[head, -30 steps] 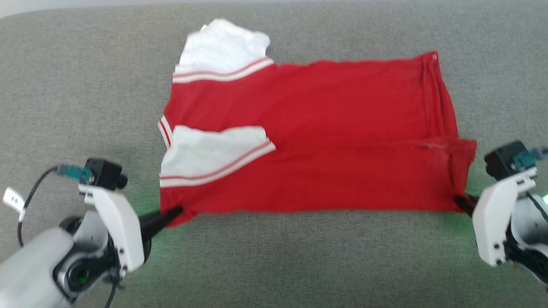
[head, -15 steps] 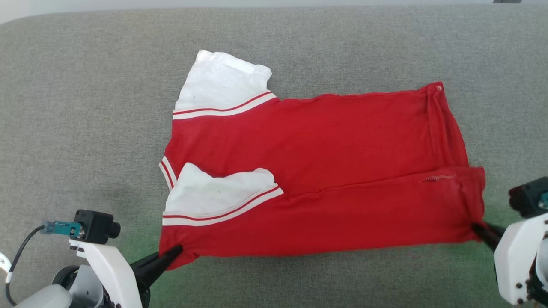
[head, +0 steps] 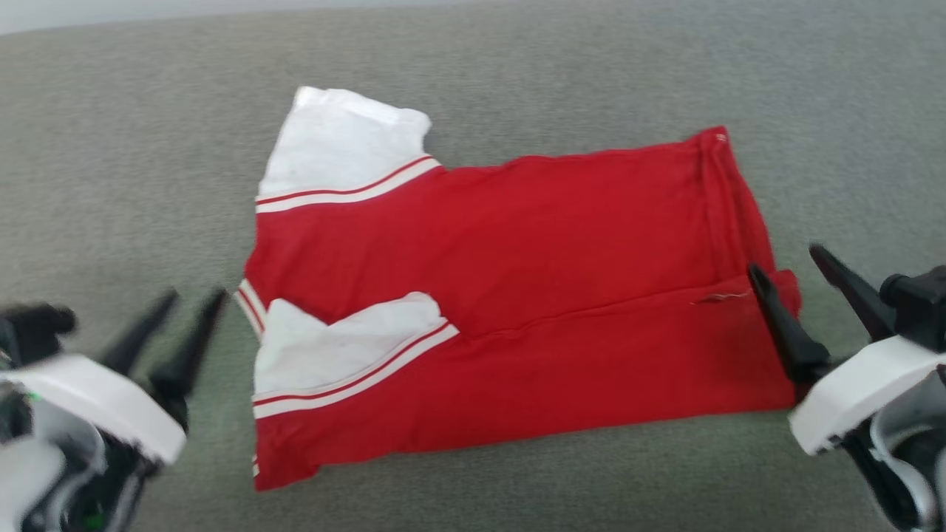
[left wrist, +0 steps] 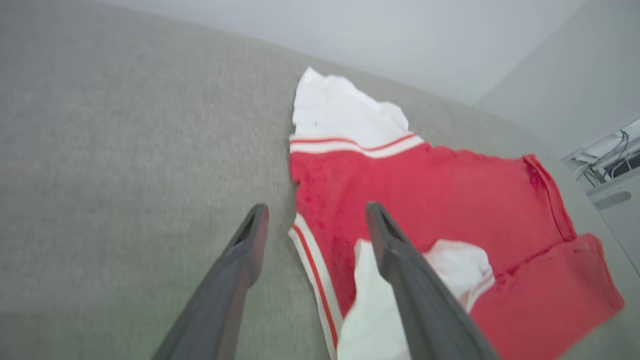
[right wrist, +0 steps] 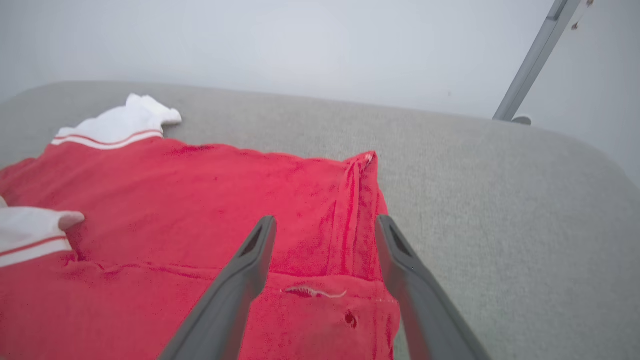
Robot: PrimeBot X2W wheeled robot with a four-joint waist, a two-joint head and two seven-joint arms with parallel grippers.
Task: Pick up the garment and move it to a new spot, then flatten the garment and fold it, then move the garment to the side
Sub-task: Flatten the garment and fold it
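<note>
- Both claws stand with their fingers spread wide and nothing between them. The left claw [head: 196, 295] sits just off the sleeve end of the shirt. The right claw [head: 783, 260] is at the hem end, its inner finger over the hem corner; I cannot tell whether it touches the cloth.
- Under both claws, and running well beyond them, is a grey fabric surface [head: 517, 66].
- Between the two claws the garment [head: 562, 244] lies flat on that surface, red side up, with its near long edge folded over onto the body.
- Ahead of the left claw, at the far edge, the far white sleeve [head: 332, 148] sticks out. The near white sleeve [head: 340, 347] lies folded on the red, just inward of that claw.
- Red-and-white striped trim [head: 347, 193] edges each sleeve.
- Just ahead of the right claw's fingers, on the folded edge, are a loose pale thread [right wrist: 312, 291] and a small dark hole [right wrist: 350, 318].
</note>
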